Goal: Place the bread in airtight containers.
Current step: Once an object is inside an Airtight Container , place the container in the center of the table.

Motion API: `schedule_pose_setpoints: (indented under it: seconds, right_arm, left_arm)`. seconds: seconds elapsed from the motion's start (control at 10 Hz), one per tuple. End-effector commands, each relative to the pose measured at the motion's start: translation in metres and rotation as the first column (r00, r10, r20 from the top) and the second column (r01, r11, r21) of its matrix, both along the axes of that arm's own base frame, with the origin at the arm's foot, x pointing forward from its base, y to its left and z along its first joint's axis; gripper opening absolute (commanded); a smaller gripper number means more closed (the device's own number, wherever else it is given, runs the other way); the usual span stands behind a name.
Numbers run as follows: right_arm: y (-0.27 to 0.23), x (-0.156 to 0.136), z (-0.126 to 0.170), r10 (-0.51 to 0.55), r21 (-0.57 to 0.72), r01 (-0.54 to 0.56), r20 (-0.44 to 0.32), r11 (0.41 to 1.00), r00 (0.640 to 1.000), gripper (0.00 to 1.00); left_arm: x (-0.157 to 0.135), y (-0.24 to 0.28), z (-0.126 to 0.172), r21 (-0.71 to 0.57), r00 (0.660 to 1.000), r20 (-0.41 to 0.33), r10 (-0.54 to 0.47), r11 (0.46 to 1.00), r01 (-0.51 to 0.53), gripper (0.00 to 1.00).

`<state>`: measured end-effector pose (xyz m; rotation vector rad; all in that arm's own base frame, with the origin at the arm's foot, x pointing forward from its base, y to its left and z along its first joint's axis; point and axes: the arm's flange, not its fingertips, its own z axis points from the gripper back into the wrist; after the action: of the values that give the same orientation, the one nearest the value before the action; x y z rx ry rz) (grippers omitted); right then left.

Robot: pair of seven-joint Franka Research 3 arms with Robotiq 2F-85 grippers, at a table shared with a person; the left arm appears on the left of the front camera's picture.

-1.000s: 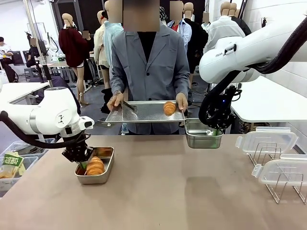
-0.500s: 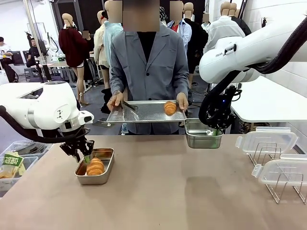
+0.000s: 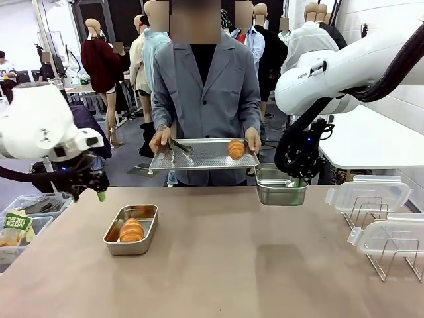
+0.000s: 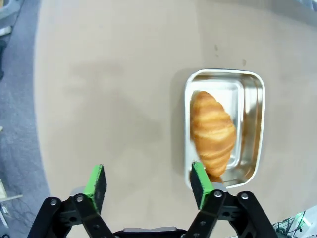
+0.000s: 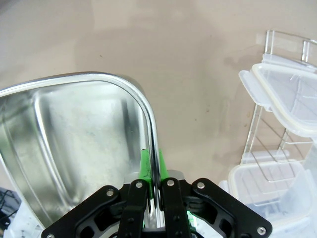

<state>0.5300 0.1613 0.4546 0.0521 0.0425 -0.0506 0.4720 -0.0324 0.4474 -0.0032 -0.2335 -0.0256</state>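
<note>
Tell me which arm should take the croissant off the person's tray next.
Probably left: the left gripper is open and empty above the table; the right gripper is shut on the empty tin, so it cannot grasp the croissant.

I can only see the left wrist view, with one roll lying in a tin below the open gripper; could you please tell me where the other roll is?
Observer: The other roll lies on the perforated tray that the person holds at the far side of the table.
Operator: Thank you. And where is the second tin?
Observer: The right gripper is shut on the rim of the second tin, which is empty, at the table's far edge just below the tray's right end.
Operator: Are the lids within sight?
Observer: Yes, two clear lids sit on wire racks at the table's right side.
</note>
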Motion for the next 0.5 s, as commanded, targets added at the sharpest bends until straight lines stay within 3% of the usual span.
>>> schedule_pose_setpoints:
  seconds: [0.0, 0.2, 0.4]
  right_arm:
    - [-0.002, -0.004, 0.002, 0.000, 0.000, 0.000, 0.007, 1.000, 1.000, 0.00]
    - [-0.002, -0.004, 0.002, 0.000, 0.000, 0.000, 0.007, 1.000, 1.000, 0.00]
    - [-0.002, -0.004, 0.002, 0.000, 0.000, 0.000, 0.007, 1.000, 1.000, 0.00]
  left_arm:
    - [-0.010, 0.046, 0.009, -0.023, 1.000, 0.017, 0.010, 1.000, -0.010, 1.00]
    - [-0.017, 0.094, 0.018, -0.080, 0.996, 0.074, 0.057, 0.995, -0.051, 1.00]
    - [-0.020, 0.124, 0.016, -0.118, 0.996, 0.059, 0.069, 0.991, -0.062, 1.00]
